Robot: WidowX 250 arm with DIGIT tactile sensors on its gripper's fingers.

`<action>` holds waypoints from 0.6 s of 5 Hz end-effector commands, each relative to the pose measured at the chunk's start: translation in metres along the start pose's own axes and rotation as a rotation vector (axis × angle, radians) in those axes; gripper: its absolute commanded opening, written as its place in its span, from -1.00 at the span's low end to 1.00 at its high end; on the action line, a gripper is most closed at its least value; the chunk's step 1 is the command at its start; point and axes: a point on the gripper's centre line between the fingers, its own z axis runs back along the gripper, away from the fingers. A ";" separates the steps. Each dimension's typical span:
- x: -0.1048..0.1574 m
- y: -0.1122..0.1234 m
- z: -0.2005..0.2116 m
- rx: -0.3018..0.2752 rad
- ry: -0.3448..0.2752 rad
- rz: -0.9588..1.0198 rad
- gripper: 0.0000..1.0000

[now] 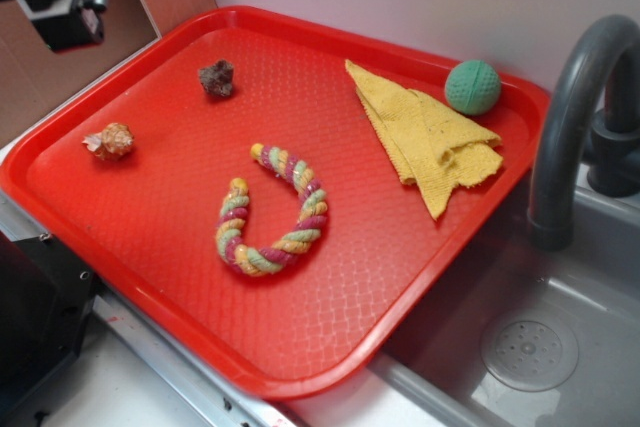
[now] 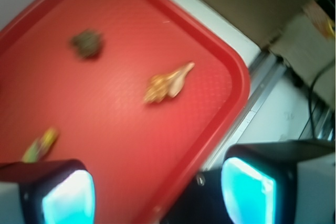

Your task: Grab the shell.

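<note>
One red tray fills most of the exterior view, its right edge lying over a grey sink with one dark faucet at the right of the frame. On the tray lie five things, one of each. The shell, tan-orange and knobbly with pale edges, sits alone at the left of the tray, near its left rim. One dark brown jagged lump lies above and to the right of it, well apart. One braided rope toy, bent into a U, lies in the middle. One folded yellow cloth lies at the upper right, with one green ball just beside it against the far rim.

The gripper shows in the wrist view at the bottom of the frame, its jaws spread wide and holding nothing. There the shell lies near the centre of the frame, above the gap, and the lump at the upper left; the picture is blurred.
</note>
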 end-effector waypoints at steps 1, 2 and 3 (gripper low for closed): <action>0.039 0.021 -0.060 0.015 -0.061 0.388 1.00; 0.048 0.024 -0.084 0.013 -0.080 0.385 1.00; 0.051 0.021 -0.102 0.028 -0.060 0.356 1.00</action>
